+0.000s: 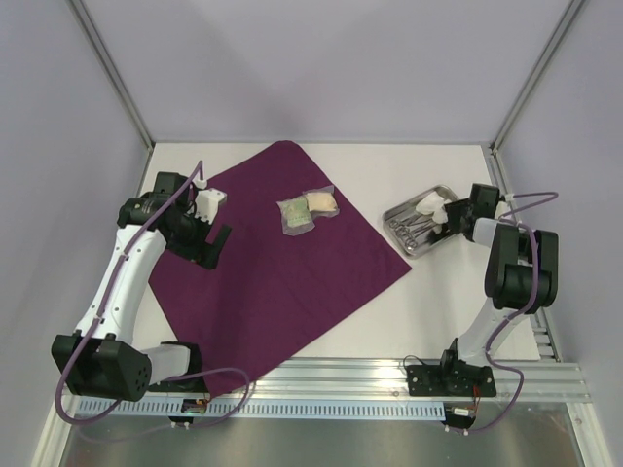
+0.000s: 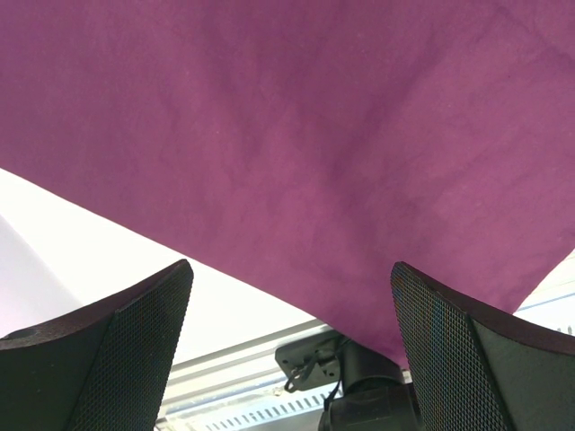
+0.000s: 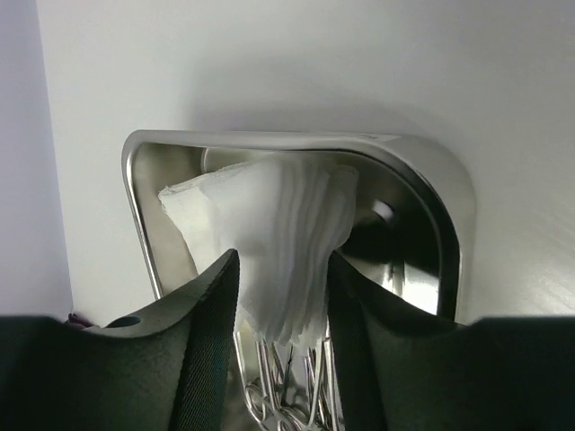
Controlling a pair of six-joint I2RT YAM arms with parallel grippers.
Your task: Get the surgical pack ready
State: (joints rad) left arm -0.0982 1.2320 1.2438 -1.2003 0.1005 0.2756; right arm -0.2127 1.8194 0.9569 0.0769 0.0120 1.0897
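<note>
lying in the tray (image 3: 135,180), gauze (image 3: 269,215) is let go between the right hand's opening fingers; the cloth (image 1: 292,272) is spread leftward beneath the open left hand (image 2: 289,269).

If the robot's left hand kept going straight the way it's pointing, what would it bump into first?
Most likely the large deep-purple fabric cloth spread on the white table. The open left hand points down at it, and nothing shows in between. How far off the cloth is, is hard to tell.
</note>
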